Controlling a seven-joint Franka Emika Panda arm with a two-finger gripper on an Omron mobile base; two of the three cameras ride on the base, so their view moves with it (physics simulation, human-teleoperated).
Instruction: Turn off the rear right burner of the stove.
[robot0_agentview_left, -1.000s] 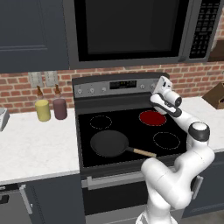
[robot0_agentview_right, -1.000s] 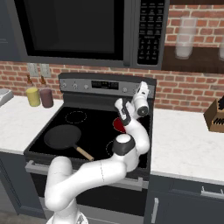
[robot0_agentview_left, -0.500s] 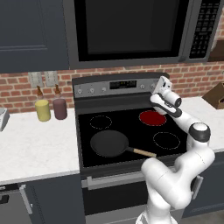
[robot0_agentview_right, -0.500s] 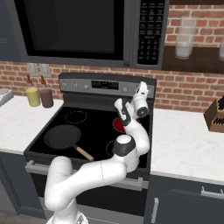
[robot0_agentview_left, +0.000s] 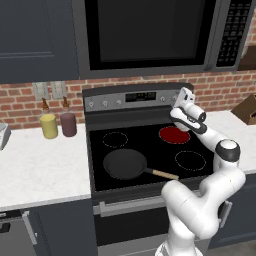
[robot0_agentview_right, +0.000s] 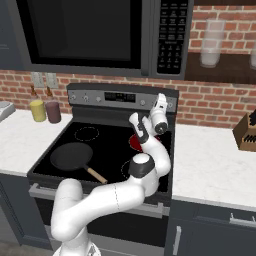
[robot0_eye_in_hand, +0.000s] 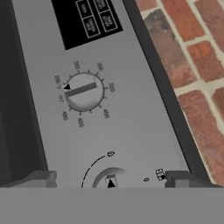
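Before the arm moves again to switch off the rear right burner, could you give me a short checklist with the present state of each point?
1. Red glowing rear right burner is on, so the task remains: ok.
2. Tool open, holding nothing: ok.
3. Small round steel knob with a black pointer sits between the fingertips, not yet gripped: ok.
4. Whether this knob governs the rear right burner: cannot tell.
5. Black frying pan with wooden handle lies on the front left, away from the arm: ok.
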